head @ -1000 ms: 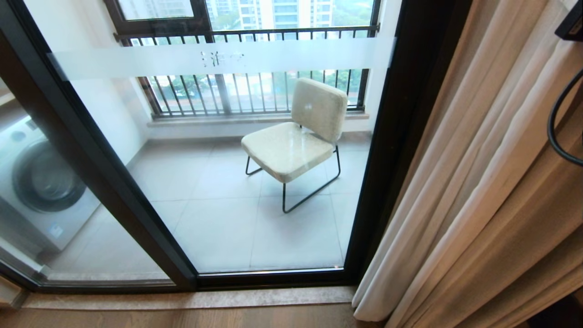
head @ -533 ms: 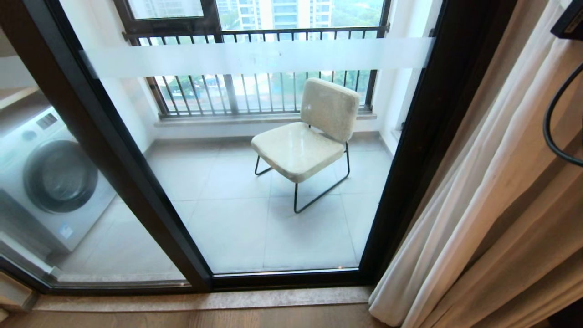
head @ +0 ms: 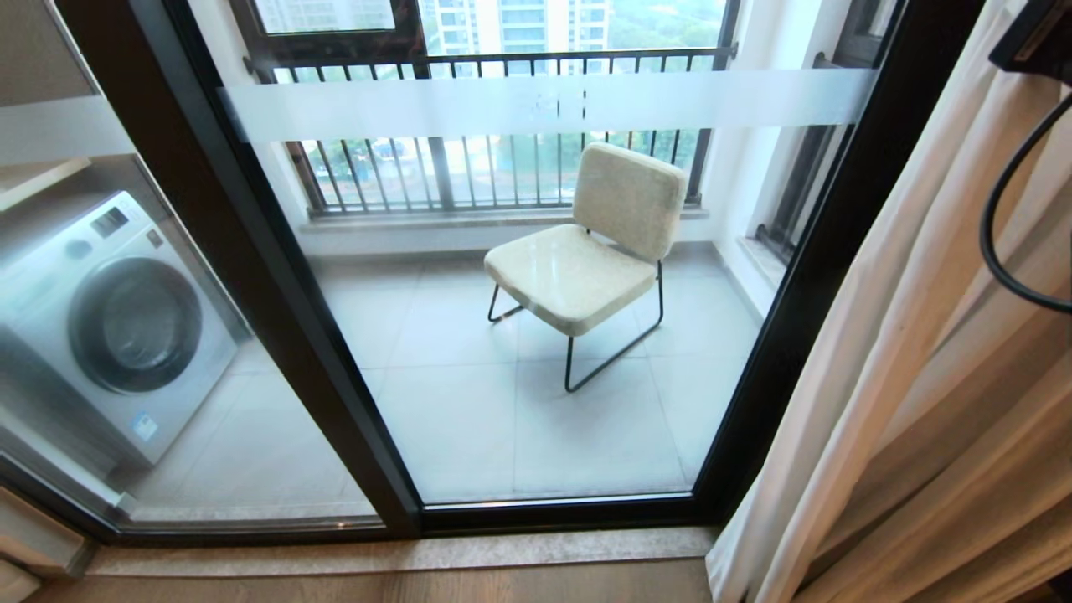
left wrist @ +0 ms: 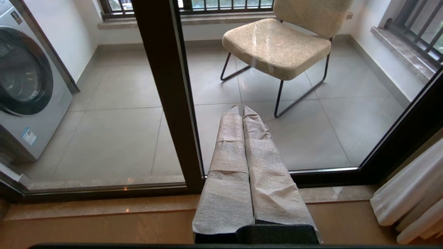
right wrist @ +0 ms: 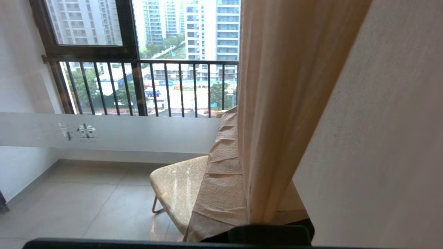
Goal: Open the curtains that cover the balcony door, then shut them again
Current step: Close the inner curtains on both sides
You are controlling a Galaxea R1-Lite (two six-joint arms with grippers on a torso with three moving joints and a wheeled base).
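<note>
The balcony door (head: pixel 276 276) stands uncovered, its glass crossed by a frosted band (head: pixel 536 105). The beige curtains (head: pixel 921 377) hang bunched past the door's right frame (head: pixel 804 293), down to the floor. My right gripper (right wrist: pixel 238 117) is shut on a fold of the curtains (right wrist: pixel 273 103). One paper-wrapped finger (right wrist: pixel 218 173) shows; fabric hides the other. In the head view only a black part of that arm (head: pixel 1034 38) shows, high against the fabric. My left gripper (left wrist: pixel 241 110) is shut and empty, held low and pointing at the glass just right of the door's middle frame (left wrist: pixel 166 86).
Behind the glass are a cream chair (head: pixel 595 251), a washing machine (head: pixel 117 327) at left and the railed balcony window (head: pixel 502 59). A stone threshold (head: pixel 402 553) runs under the door. A black cable (head: pixel 997 243) loops in front of the curtains.
The whole head picture has slid to the right, so the camera has moved. The curtains' edge stays beside the door's right frame. More of the washing machine and a side window show.
</note>
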